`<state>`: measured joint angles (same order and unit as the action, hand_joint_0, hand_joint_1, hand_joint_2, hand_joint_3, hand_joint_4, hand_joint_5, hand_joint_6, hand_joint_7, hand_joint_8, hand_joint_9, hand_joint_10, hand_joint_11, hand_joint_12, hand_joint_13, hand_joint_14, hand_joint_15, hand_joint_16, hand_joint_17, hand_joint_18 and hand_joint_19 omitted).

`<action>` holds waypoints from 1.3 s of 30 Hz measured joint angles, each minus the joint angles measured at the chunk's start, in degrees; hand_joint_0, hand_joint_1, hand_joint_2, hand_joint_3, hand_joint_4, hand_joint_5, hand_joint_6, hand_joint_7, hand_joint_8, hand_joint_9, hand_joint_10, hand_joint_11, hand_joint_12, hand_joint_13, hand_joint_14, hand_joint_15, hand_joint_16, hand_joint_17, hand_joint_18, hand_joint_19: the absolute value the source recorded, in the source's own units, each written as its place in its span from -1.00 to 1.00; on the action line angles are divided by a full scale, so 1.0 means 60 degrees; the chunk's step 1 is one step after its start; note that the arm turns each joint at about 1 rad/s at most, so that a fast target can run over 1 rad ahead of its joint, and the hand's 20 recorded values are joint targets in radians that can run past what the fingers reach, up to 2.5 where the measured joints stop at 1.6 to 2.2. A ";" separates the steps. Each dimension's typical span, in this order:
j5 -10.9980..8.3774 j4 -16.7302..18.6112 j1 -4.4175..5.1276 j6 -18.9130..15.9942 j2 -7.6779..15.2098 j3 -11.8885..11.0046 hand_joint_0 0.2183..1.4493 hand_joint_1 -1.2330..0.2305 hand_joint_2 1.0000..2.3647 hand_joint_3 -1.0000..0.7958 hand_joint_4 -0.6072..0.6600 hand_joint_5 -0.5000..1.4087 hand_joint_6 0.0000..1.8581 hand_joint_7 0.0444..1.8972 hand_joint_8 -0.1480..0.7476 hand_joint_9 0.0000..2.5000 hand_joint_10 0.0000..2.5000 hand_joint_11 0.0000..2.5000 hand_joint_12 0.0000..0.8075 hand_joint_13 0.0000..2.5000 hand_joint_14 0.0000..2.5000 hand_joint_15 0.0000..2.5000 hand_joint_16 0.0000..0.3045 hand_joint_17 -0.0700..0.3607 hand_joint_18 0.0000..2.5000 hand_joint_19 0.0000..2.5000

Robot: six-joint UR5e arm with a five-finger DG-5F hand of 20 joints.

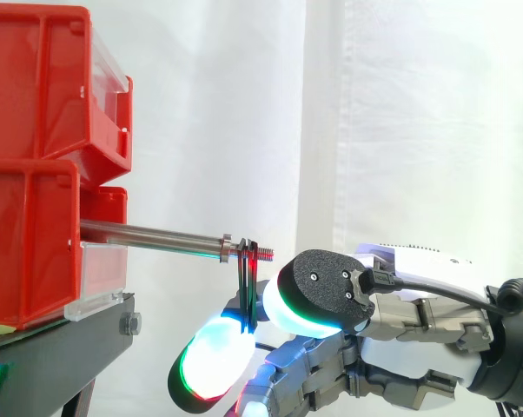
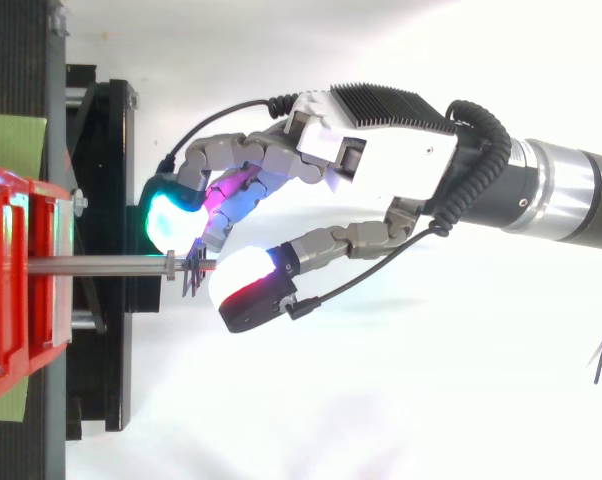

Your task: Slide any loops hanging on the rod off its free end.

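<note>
Your robot hand point(image 2: 381, 150) is open around the dark loops point(image 1: 247, 282) - its glowing pads point(image 2: 243, 280) sit on either side but do not pinch them. The loops hang on the threaded tip of the rod point(image 1: 148, 233), just past its collar. The rod lies level, fixed at the red bins point(image 1: 36, 217), with its free end pointing at the robot hand - so draw straight back along that axis, away from the bins.

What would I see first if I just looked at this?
The big robot hand at the right, glowing white, green and red. Beside it, thin dark loops hang at the free end of a metal rod sticking out from the red bins.
</note>
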<state>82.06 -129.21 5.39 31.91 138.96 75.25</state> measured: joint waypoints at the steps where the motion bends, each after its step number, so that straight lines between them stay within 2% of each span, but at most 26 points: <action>1: 0.0001 0.0004 0.0001 0.0009 0.0000 0.0001 -0.38 -0.15 -0.98 -0.29 0.47 -0.60 -0.46 0.14 0.06 -0.17 -0.99 -0.60 -0.16 -0.27 -0.99 -0.72 -0.64 -0.10 -0.32 -0.62; 11: 0.0004 0.0056 -0.0004 0.0043 0.0000 -0.0001 -0.37 -0.16 -0.98 -0.28 0.43 -0.59 -0.46 0.22 0.06 -0.17 -0.99 -0.59 -0.16 -0.27 -0.99 -0.72 -0.64 -0.10 -0.32 -0.62; 16: 0.0004 0.0061 -0.0004 0.0077 0.0000 -0.0001 -0.35 -0.19 -0.98 -0.26 0.36 -0.58 -0.46 0.35 0.06 -0.16 -0.99 -0.58 -0.15 -0.27 -0.99 -0.72 -0.64 -0.10 -0.31 -0.62; 29: 0.0004 0.0260 0.0002 0.0225 0.0029 0.0000 -0.36 -0.19 -0.98 -0.26 0.36 -0.58 -0.46 0.35 0.06 -0.16 -0.99 -0.57 -0.15 -0.27 -0.99 -0.71 -0.64 -0.10 -0.31 -0.62; 39: 0.0079 0.1117 -0.0017 0.0264 0.0421 -0.0028 -0.36 -0.18 -0.98 -0.26 0.36 -0.58 -0.46 0.35 0.06 -0.17 -0.99 -0.57 -0.16 -0.27 -0.99 -0.71 -0.64 -0.10 -0.31 -0.61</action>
<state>82.54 -122.51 5.29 33.49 141.48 75.09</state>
